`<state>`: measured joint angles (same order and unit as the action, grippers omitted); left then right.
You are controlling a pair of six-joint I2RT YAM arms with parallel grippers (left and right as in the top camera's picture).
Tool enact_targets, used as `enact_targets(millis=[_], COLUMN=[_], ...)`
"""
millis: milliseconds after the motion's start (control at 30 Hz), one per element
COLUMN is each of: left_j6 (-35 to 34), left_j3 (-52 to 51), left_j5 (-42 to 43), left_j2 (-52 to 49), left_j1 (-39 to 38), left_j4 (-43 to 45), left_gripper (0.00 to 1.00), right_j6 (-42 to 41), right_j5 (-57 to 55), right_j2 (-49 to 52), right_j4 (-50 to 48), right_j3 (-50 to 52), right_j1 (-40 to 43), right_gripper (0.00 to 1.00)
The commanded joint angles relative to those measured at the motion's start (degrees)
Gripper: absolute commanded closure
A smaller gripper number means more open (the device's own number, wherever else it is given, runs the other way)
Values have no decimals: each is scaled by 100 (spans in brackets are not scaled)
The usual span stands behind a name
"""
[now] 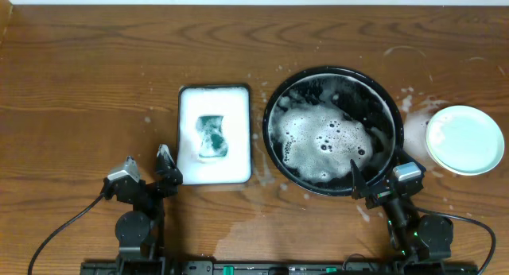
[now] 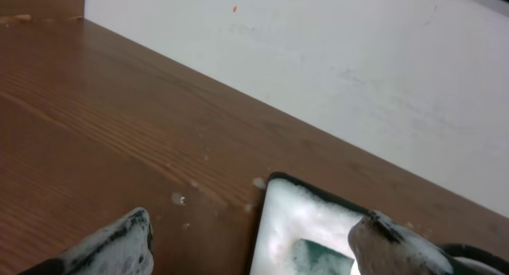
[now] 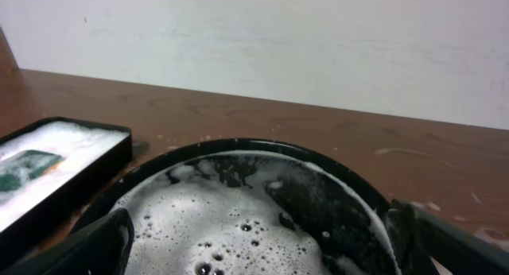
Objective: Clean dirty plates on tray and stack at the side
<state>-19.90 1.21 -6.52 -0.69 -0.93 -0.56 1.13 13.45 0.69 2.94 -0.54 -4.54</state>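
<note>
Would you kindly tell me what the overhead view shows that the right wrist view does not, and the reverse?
Only the overhead view shows the mint-green plate, lying to the right of the tray, and the left gripper, which is open. Only the right wrist view shows much of the white wall in the background. Both show the black tray full of suds, the white foam-filled tray with its green sponge, and the open right gripper.

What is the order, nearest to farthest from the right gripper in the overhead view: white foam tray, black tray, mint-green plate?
From the right gripper:
1. Black tray, directly ahead, its rim at the fingers.
2. Mint-green plate, off to the right.
3. White foam tray, far left.
</note>
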Motion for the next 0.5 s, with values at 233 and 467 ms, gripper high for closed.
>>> enact_targets(millis=[233, 467], left_j6=[-181, -181], left_j3=[-98, -98], left_j5=[-33, -33], left_j2=[59, 35], left_j1=[-17, -17], left_j4=[-297, -297], left_gripper=[16, 16], right_j6=[68, 70], right_j5=[-13, -13], right_j2=[-31, -31], right_j4=[7, 7], right_j3=[22, 22], right_j1=[-39, -39], right_gripper=[1, 1])
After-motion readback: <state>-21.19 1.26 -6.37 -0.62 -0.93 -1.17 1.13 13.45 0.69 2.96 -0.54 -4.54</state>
